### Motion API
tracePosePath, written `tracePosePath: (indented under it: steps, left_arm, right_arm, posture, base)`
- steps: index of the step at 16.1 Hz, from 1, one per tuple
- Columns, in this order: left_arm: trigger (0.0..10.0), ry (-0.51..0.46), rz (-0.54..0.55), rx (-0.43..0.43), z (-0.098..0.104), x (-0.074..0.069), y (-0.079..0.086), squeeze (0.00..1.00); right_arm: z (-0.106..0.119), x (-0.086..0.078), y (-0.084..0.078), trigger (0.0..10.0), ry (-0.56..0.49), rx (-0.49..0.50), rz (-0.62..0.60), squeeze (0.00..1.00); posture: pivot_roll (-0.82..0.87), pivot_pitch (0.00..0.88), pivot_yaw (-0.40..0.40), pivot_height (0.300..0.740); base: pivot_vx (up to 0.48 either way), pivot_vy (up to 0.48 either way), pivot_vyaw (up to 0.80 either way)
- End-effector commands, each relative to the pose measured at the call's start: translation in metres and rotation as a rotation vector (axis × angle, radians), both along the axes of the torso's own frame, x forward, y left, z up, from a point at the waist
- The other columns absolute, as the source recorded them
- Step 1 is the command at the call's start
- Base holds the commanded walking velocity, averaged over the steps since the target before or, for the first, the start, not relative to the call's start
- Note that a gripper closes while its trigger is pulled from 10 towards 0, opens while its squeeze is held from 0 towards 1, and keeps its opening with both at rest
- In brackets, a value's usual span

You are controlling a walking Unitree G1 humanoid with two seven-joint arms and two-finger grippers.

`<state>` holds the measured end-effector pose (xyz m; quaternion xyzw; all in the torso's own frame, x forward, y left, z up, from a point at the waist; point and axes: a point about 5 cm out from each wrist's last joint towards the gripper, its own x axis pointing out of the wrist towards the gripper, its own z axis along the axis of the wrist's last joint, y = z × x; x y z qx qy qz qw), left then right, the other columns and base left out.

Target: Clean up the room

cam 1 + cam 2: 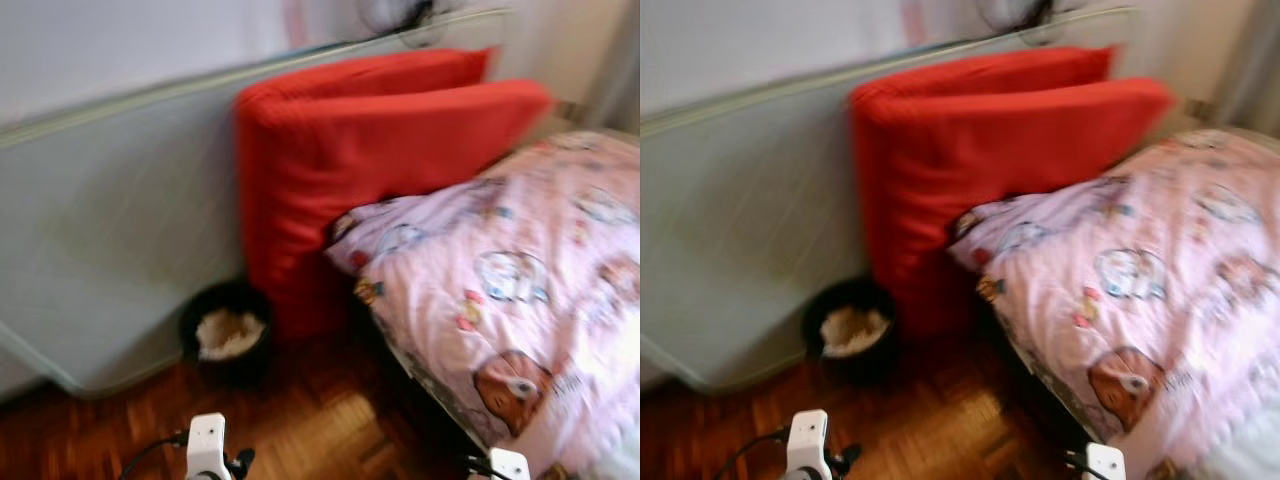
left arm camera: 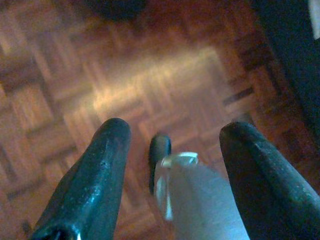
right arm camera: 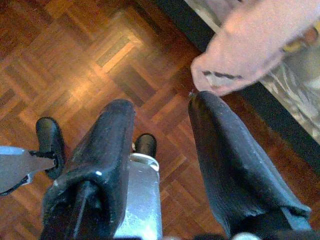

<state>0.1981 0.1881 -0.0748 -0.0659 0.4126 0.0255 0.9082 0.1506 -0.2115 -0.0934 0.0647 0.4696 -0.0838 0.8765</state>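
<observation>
The head views are blurred. A black bin [image 1: 228, 335] with pale crumpled stuff inside stands on the parquet floor [image 1: 320, 420], against a folded red cushion [image 1: 340, 170]. A pink cartoon-print blanket [image 1: 510, 280] covers the bed on the right. My left gripper [image 2: 175, 131] hangs open over bare parquet with nothing between its fingers. My right gripper [image 3: 162, 104] is also open and holds nothing; a corner of the pink blanket [image 3: 250, 45] hangs just beyond one fingertip [image 3: 205, 102]. The tops of both wrists show low in the left eye view.
A large pale grey panel [image 1: 110, 220] leans along the wall behind the bin and cushion. The bed's dark edge [image 3: 280, 120] runs close on my right. Open parquet lies between the bin and the bed. My own silver leg and black foot [image 2: 159, 150] show below.
</observation>
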Motion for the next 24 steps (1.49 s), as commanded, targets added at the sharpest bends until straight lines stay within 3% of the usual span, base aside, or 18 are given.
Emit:
tracePosePath:
  steps: [1,8,12,18,24]
  left_arm:
    - [10.0,0.032,0.003,0.005,-0.004,-0.008,0.005,0.00]
    - [10.0,0.084,0.018,0.037,-0.012,-0.032,0.020,0.00]
    - [10.0,0.077,0.020,0.038,-0.010,-0.025,0.015,0.00]
    - [10.0,0.067,0.028,0.015,-0.011,-0.023,0.006,0.00]
    - [10.0,0.089,0.070,0.017,-0.015,-0.035,0.013,0.00]
  right_arm:
    - [-0.001,-0.001,0.003,10.0,0.013,0.005,0.008,0.00]
    - [-0.001,0.003,0.010,10.0,0.020,0.008,0.024,0.00]
    - [-0.003,-0.005,0.005,10.0,0.041,-0.004,0.012,0.00]
    - [0.000,-0.001,-0.005,10.0,0.031,-0.028,0.022,0.00]
    - [0.002,0.005,-0.003,10.0,0.013,-0.016,0.007,0.00]
  posture:
    - [0.06,0.000,0.017,0.740]
    - [0.07,0.000,0.016,0.740]
    - [0.07,0.000,0.013,0.740]
    - [0.06,0.000,-0.030,0.740]
    - [0.06,0.000,-0.043,0.740]
  base:
    - [0.000,0.000,0.80]
    - [0.000,0.000,0.80]
    - [0.000,0.000,0.80]
    - [0.000,0.000,0.80]
    - [0.047,0.000,0.27]
